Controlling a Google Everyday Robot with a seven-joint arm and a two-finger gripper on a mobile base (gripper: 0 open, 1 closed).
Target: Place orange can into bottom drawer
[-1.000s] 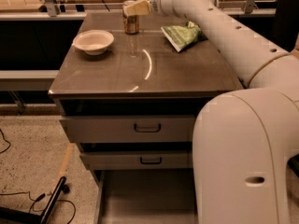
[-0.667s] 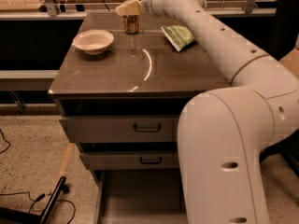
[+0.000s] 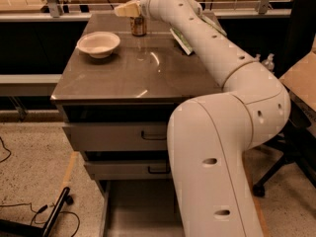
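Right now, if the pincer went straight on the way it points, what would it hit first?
Likely nothing: the pincer hangs in front of the can's upper part and points left, past the cabinet top's far edge. Depth is unclear.

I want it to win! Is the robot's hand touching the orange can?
Cannot tell: the camera view shows the gripper right at the orange can's top, hiding any gap.

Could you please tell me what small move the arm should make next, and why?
Probably lower the gripper a little and bring it around the orange can. The gripper is in front of the can's upper part and slightly left of the can, which stands upright at the back of the cabinet top and is not yet lifted. The bottom drawer is already pulled out below.
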